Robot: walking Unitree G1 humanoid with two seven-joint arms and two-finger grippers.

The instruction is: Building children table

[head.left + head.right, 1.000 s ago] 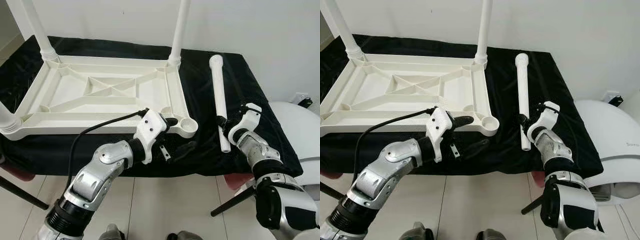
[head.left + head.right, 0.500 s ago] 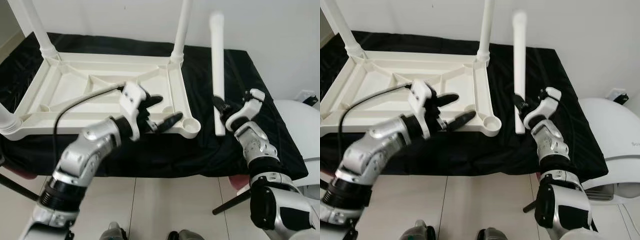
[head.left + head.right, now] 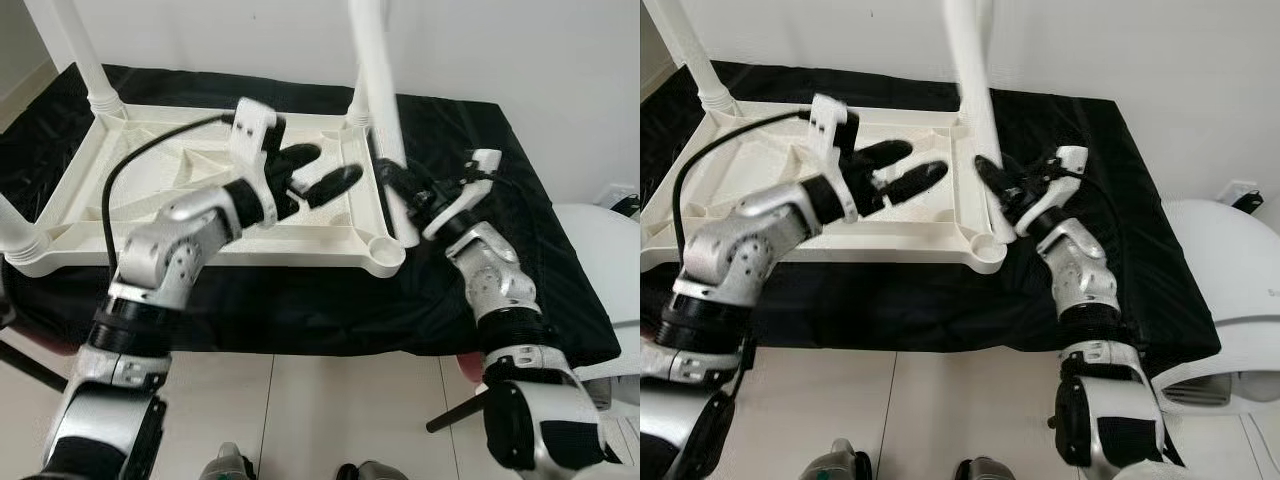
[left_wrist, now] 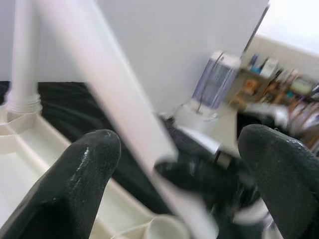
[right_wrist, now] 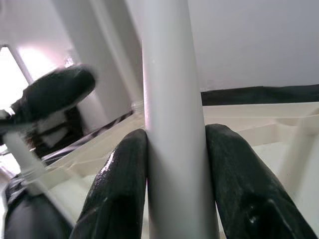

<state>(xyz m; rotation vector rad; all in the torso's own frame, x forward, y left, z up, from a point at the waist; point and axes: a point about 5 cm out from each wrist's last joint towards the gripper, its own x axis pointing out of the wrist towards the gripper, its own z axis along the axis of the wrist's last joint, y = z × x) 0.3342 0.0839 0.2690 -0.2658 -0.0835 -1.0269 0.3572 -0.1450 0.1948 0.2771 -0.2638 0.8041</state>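
Head stereo pair looking forward and down over the upturned white table [image 3: 200, 190] on black cloth [image 3: 470, 130], wrist views close along black fingers [image 5: 119, 189], sharing the loose white leg [image 4: 114, 99].

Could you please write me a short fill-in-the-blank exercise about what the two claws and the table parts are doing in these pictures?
1. The right claw is shut on a loose white ____.
2. The upturned white tabletop lies on a ____ cloth.
3. The left claw hovers over the tabletop with its fingers ____.
4. The empty corner socket lies at the tabletop's near ____ corner, seen from the robot.

Missing words: table leg; black; open; right
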